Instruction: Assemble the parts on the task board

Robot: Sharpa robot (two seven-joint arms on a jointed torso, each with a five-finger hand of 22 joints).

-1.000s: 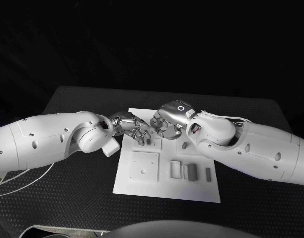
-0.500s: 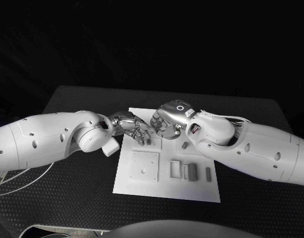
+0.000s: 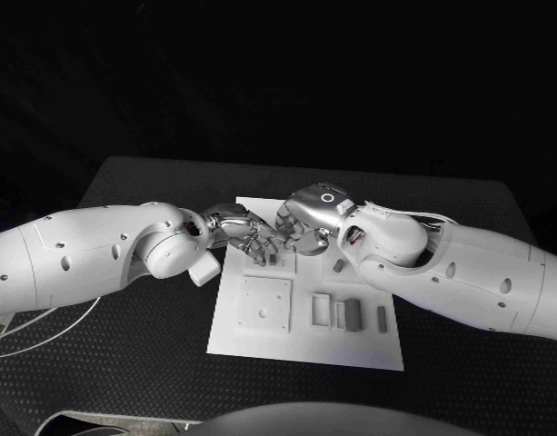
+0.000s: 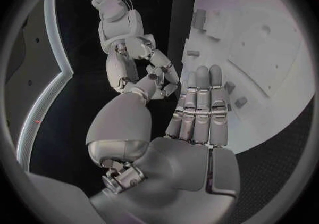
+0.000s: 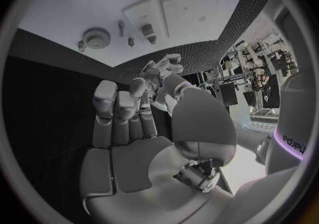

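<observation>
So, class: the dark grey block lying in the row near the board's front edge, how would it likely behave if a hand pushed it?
The dark grey block looks rigid and flat-sided, so it would probably slide, not roll. It looks small, so likely light. On the smooth task board it may skid easily.

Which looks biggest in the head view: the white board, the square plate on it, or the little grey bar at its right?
1. Board, by far the largest.
2. Square plate.
3. Grey bar, the smallest, a thin sliver.
All lie flat on one surface, so the order is safe.
</observation>
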